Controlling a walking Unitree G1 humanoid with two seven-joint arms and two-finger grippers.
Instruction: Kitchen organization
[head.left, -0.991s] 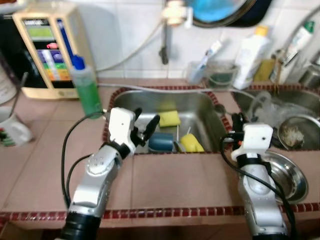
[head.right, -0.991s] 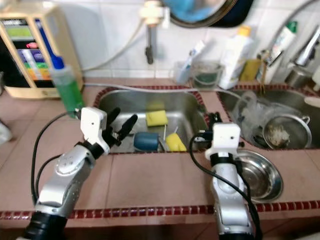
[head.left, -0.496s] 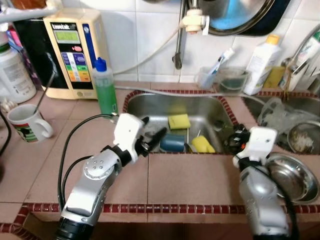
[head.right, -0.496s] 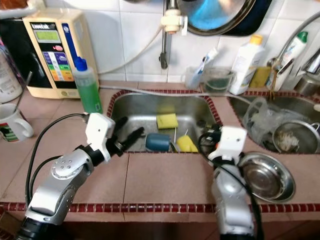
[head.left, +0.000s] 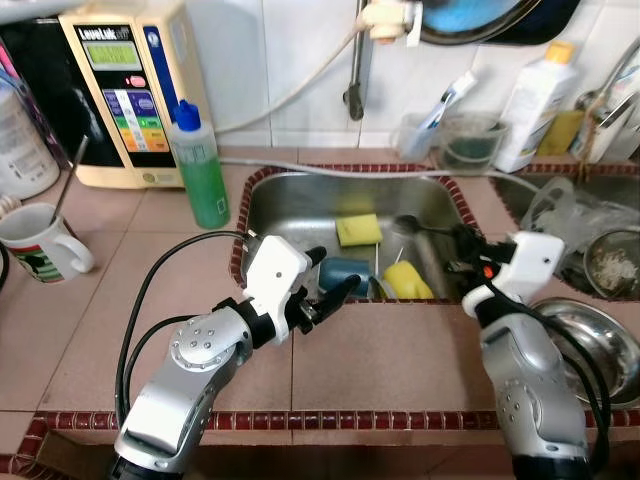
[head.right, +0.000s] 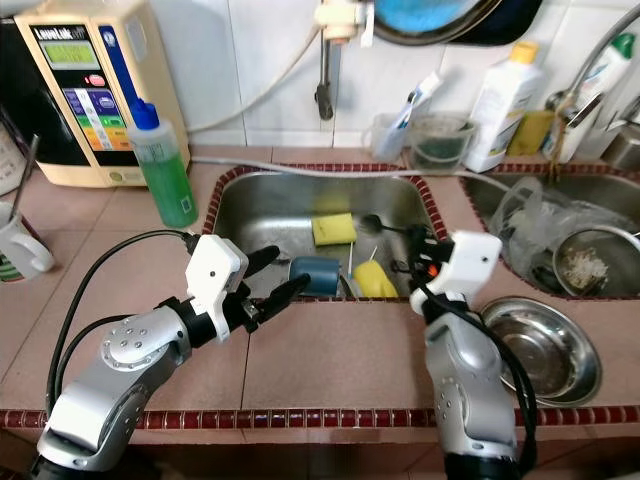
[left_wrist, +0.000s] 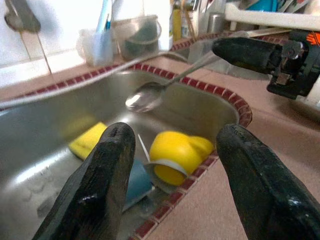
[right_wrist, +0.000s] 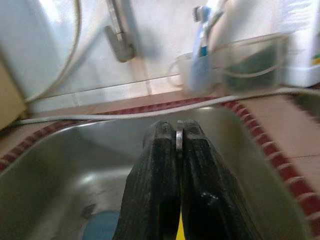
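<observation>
While your right gripper (left_wrist: 260, 54) is pinching the handle of a metal spoon (left_wrist: 150, 95) between closed fingers, the spoon's bowl is hanging out over the steel sink (head.left: 300, 205), clear of the basin floor. In the right wrist view you are seeing the thin edge of that handle sandwiched between the two black pads (right_wrist: 160, 165).

Your left gripper (head.left: 325, 297) is hovering at the near rim of the sink with its fingers spread apart and nothing between them, pointing toward the basin.

Down in the sink, a yellow cup (head.left: 405, 283) and a blue cup (head.left: 345, 275) are lying on their sides against the near wall, just beside each other, with a yellow sponge (head.left: 358, 229) lying flat farther back.

You are handling something light, stiff and slick here, by my reading. A narrow polished handle is likely to be pivoting in a two-finger pinch, since the bowl end is carrying most of the weight, so gripping nearer the middle of the handle would be steadying it better than gripping at the tip. It is not fragile, so a drop would be costing you noise and position, not damage.

If the cups are next, they are probably light plastic with smooth curved walls; taking one across the rim should be holding better than squeezing the rounded body.
</observation>
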